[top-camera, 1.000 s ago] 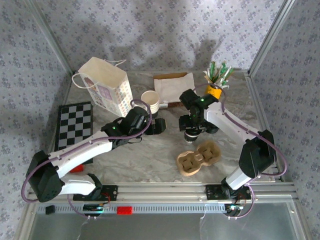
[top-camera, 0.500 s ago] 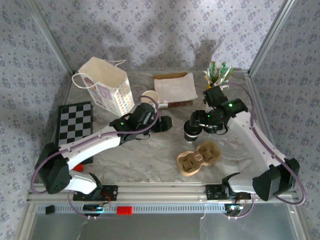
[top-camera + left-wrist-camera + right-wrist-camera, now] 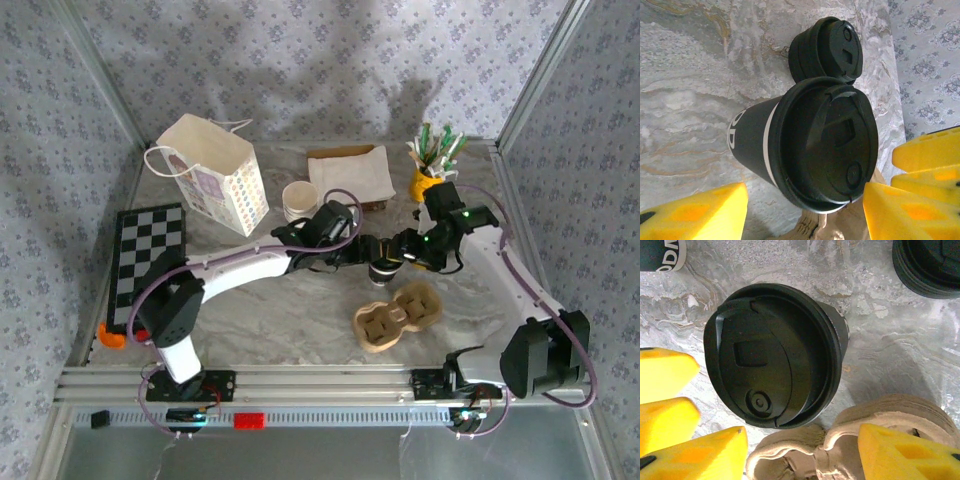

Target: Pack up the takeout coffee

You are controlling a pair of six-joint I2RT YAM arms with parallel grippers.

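A small white paper cup stands upright behind my left arm with neither gripper on it. In mid table stands the takeout coffee, a black lidded cup (image 3: pixel 380 268), and both grippers meet there. My left gripper (image 3: pixel 352 248) comes in from the left, my right gripper (image 3: pixel 408 248) from the right. In the left wrist view the black cup (image 3: pixel 820 145) sits between the yellow fingers of my left gripper (image 3: pixel 800 212) with gaps on both sides. In the right wrist view my right gripper (image 3: pixel 800 452) stands open close to the black cup (image 3: pixel 772 355), over the cardboard carrier (image 3: pixel 840 450).
A two-slot cardboard carrier (image 3: pixel 397 315) lies in front of the black cup. A loose black lid (image 3: pixel 827 47) rests beside it. A paper bag (image 3: pixel 210 172) and a checkerboard (image 3: pixel 148 255) are at the left. A white napkin (image 3: pixel 350 172) and a yellow cup of sticks (image 3: pixel 432 165) are at the back.
Both arms have swung in to the black lidded cup, the left gripper moving right from beside the white cup. Both pairs of jaws have narrowed.
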